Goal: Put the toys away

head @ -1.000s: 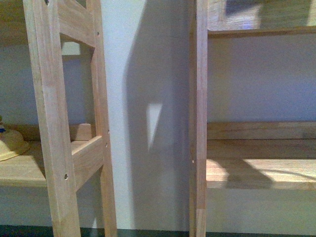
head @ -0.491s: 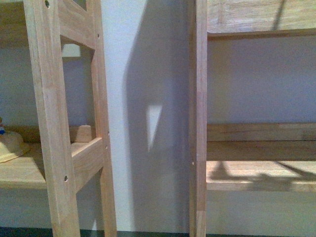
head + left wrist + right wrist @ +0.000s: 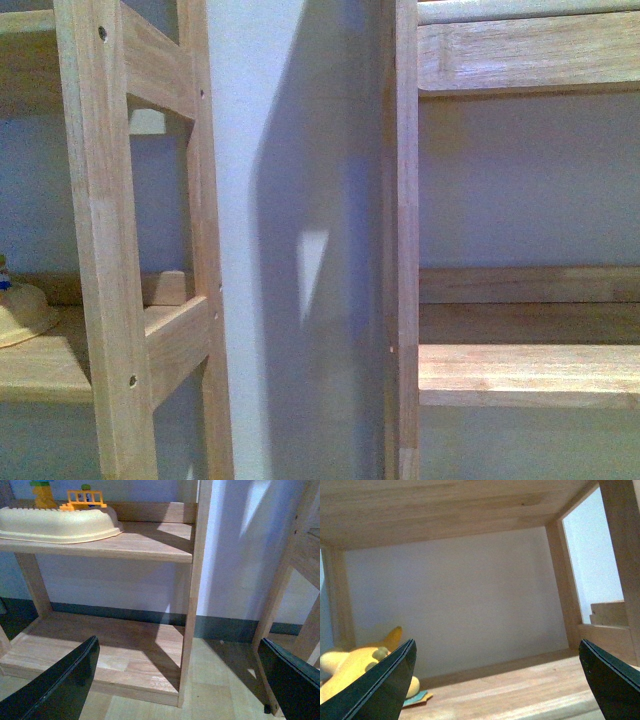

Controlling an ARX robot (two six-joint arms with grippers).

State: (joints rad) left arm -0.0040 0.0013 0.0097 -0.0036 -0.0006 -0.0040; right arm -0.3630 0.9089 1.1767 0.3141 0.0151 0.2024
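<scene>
**Plush already on the shelf, both claws empty**

So here's the setup. The right claw [image 3: 497, 680] is wide open, jaws spread to either edge of its wrist view, nothing between them. It's looking into a shelf bay [image 3: 510, 685] with a plank overhead and a white back wall. The plush [image 3: 357, 667] sits on that same shelf board, back near the wall and off to one side of the claw's line, just past one jaw. It's partly hidden behind that jaw, so I can't call its long axis for sure; what shows looks like it lies roughly along the back wall rather than pointing at the claw. There's a bluish flat thing [image 3: 417, 698] under or right beside it, can't tell which.

The left claw [image 3: 177, 680] is also wide open and empty. It's aimed at the other wooden rack [image 3: 150, 542], low down, with a cream tray [image 3: 60, 525] and some small yellow block toys [image 3: 85, 497] on the upper board. No plush in that view.

The front view just shows the two racks' uprights [image 3: 105, 250] and the wall [image 3: 290, 200] between them, with no arms in it.

My read: the right arm is clearly the nearer one to the plush, and it looks set down where it belongs. If anything needs nudging, the right claw would have to swing sideways toward it, not straight ahead.
</scene>
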